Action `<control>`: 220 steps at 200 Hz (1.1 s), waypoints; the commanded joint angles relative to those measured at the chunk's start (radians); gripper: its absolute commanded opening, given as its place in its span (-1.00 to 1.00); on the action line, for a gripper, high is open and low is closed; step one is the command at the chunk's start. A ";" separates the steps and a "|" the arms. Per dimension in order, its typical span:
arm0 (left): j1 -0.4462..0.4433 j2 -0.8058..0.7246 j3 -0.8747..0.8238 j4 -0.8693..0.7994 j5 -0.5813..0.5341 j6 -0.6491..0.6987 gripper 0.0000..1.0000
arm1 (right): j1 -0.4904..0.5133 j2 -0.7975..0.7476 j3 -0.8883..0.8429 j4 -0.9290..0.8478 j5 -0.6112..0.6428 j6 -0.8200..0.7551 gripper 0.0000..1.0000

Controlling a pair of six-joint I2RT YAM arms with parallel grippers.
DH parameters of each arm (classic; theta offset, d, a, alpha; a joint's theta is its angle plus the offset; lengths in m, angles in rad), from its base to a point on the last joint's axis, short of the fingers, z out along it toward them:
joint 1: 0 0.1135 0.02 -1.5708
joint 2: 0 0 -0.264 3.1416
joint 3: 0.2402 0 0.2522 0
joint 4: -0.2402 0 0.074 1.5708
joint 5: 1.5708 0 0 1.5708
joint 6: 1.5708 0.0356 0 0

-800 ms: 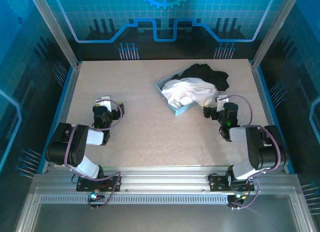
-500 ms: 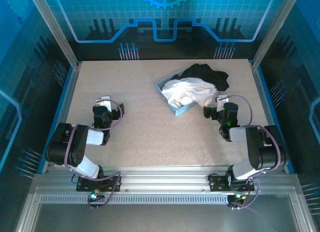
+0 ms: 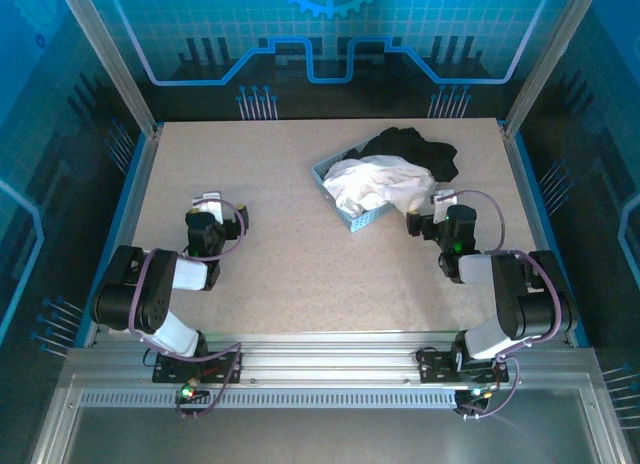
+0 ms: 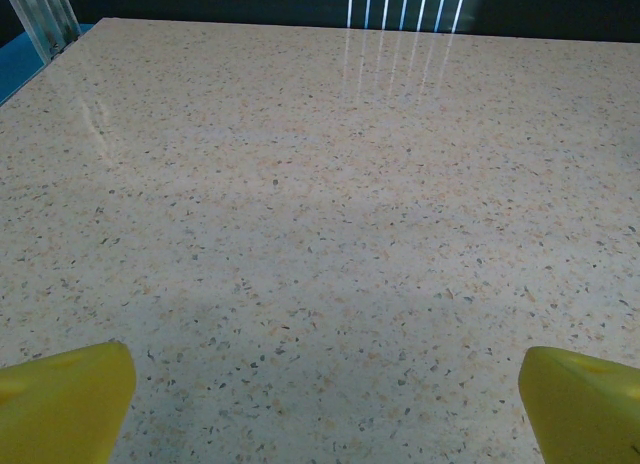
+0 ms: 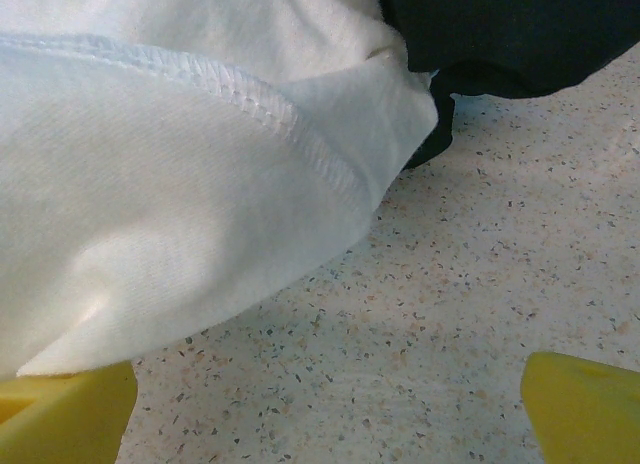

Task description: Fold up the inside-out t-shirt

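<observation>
- The left gripper [image 3: 208,200] sits low over the left side of the table [image 3: 290,274], well apart from the clothes. Its wrist camera shows two yellow fingertips [image 4: 62,399] at the bottom corners of the picture, spread wide with bare speckled tabletop [image 4: 320,204] between them. It has hold of nothing.
- A pale blue basket [image 3: 338,213] stands right of centre, towards the far side of the table.
- A white cloth [image 3: 378,184] is heaped in the basket and spills over its right side.
- The black t-shirt [image 3: 415,152] lies crumpled behind and to the right of the white cloth, towards the far side of the table. Whether part of it is inside the basket cannot be told.
- The right gripper [image 3: 440,202] rests low, just beside the near right edge of the white cloth. From its wrist camera, the yellow fingertips [image 5: 583,404] are spread wide and grip nothing. The left fingertip lies just under the hem of the white cloth [image 5: 180,184], and a dark fold of the t-shirt [image 5: 510,34] shows at the upper right.
</observation>
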 commanded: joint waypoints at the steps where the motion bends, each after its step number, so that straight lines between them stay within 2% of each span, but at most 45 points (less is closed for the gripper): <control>1: 0.008 -0.014 0.017 0.003 0.018 -0.007 0.98 | 0.007 -0.016 0.018 0.027 -0.013 -0.015 0.99; 11: 0.008 -0.016 0.013 0.013 -0.003 -0.013 0.98 | 0.009 -0.016 0.016 0.034 -0.010 -0.015 0.99; 21: 0.008 -0.041 0.000 0.017 -0.039 -0.027 0.98 | 0.023 -0.042 0.028 -0.010 0.045 -0.011 0.99; 36: 0.018 -0.091 -0.019 0.010 -0.028 -0.034 0.98 | 0.026 -0.131 0.091 -0.221 0.089 0.025 0.99; 47: 0.016 -0.158 -0.005 -0.083 -0.049 -0.039 0.98 | 0.007 -0.188 0.139 -0.347 0.083 0.081 0.99; 61: 0.015 -0.263 0.047 -0.265 -0.071 -0.055 0.98 | -0.019 -0.266 0.140 -0.389 0.067 0.149 0.99; 77: 0.022 -0.348 0.124 -0.466 -0.105 -0.194 0.98 | -0.035 -0.375 0.137 -0.451 0.100 0.217 0.99; 89: 0.029 -0.383 0.170 -0.573 -0.039 -0.266 0.98 | -0.042 -0.459 0.146 -0.541 0.157 0.276 0.99; 104: 0.029 -0.403 0.202 -0.620 0.093 -0.333 0.98 | -0.048 -0.542 0.165 -0.628 0.181 0.325 0.99; 120: 0.019 -0.405 0.220 -0.604 0.252 -0.415 0.98 | -0.044 -0.614 0.170 -0.658 0.133 0.339 1.00; 136: -0.033 -0.389 0.244 -0.577 0.326 -0.469 0.98 | -0.016 -0.657 0.176 -0.656 0.070 0.343 1.00; 161: -0.148 -0.354 0.316 -0.627 0.343 -0.452 0.98 | 0.111 -0.631 0.252 -0.687 0.073 0.290 1.00; 185: -0.219 -0.326 0.359 -0.656 0.331 -0.424 0.98 | 0.265 -0.529 0.378 -0.761 0.187 0.173 1.00; 220: -0.261 -0.302 0.401 -0.706 0.344 -0.411 0.97 | 0.293 -0.326 0.572 -0.898 0.190 0.125 0.99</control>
